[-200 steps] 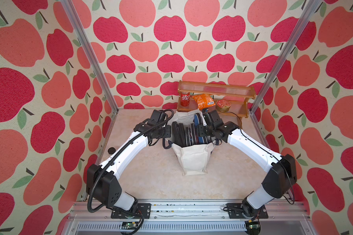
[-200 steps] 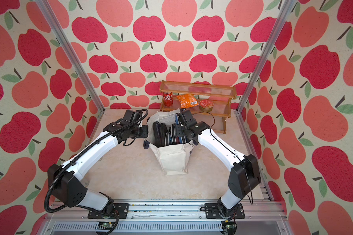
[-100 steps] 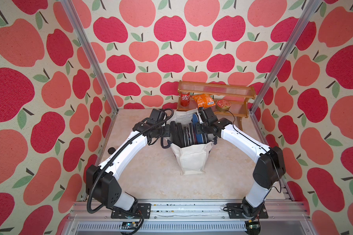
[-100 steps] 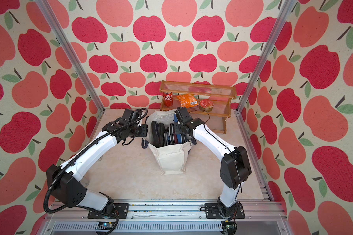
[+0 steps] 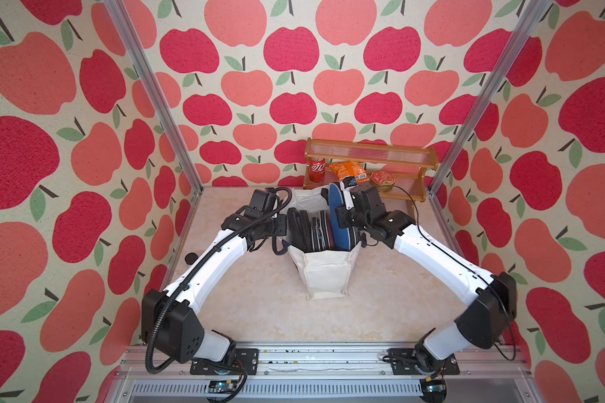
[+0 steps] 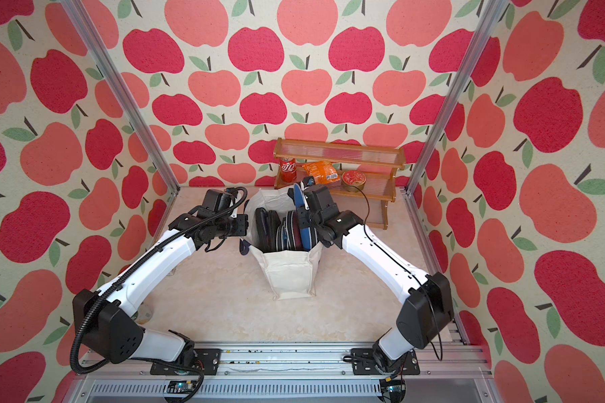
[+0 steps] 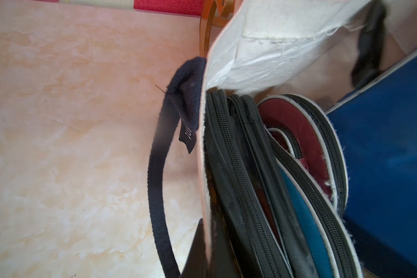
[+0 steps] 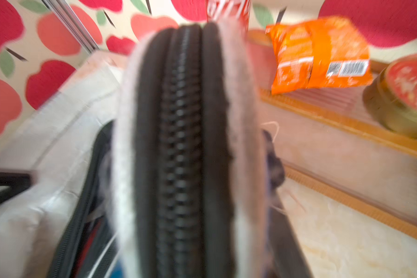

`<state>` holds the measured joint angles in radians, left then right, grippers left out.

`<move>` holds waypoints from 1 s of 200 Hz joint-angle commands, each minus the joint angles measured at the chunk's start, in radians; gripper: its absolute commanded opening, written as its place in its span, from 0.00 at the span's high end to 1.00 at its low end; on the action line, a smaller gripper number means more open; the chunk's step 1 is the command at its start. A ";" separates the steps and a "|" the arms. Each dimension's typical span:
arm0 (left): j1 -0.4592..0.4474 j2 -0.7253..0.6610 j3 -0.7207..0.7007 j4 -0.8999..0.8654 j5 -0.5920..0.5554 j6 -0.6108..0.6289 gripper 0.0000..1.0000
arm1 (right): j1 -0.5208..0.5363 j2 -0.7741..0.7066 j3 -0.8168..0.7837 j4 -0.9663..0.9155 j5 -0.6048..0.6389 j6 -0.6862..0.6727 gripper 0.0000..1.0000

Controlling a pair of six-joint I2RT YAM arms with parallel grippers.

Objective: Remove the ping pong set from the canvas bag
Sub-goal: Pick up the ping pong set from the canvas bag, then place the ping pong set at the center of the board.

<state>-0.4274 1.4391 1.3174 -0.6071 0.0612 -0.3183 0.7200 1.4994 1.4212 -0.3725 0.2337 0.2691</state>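
The off-white canvas bag (image 5: 325,279) (image 6: 289,275) stands open mid-table with the ping pong set upright inside. In the left wrist view I see black zip cases (image 7: 234,156), a maroon cover (image 7: 296,130), a teal-blue cover (image 7: 306,216) and the dark blue cover (image 7: 383,144). My left gripper (image 5: 282,226) (image 7: 208,252) is shut on the bag's left rim. My right gripper (image 5: 343,213) (image 6: 308,213) is shut on the dark blue cover (image 5: 335,209), which stands higher than the others. Its zip edge (image 8: 181,144) fills the blurred right wrist view.
A wooden shelf (image 5: 371,153) stands against the back wall behind the bag, holding a red can (image 5: 317,169), an orange snack packet (image 5: 350,171) and a round tin (image 5: 383,179). A navy strap handle (image 7: 157,180) hangs outside the bag's left wall.
My right gripper has closed on the dark blue cover and raised it a little above the other cases. The left gripper has kept its hold on the bag's rim.
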 commanded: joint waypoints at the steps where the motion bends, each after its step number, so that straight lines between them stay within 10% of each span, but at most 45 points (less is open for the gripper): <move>1: 0.013 -0.037 -0.010 0.065 -0.023 0.029 1.00 | 0.015 -0.126 -0.019 0.235 -0.010 -0.017 0.84; 96: 0.021 -0.017 -0.006 0.054 -0.044 0.044 1.00 | 0.013 -0.399 -0.062 0.366 0.142 -0.181 0.84; 200: 0.038 0.007 0.004 0.035 -0.053 0.045 1.00 | -0.145 -0.436 -0.022 -0.110 0.519 -0.212 0.86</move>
<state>-0.4061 1.4406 1.3079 -0.5976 0.0570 -0.2951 0.6338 1.0168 1.3666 -0.3515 0.6449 0.0261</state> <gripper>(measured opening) 0.047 0.304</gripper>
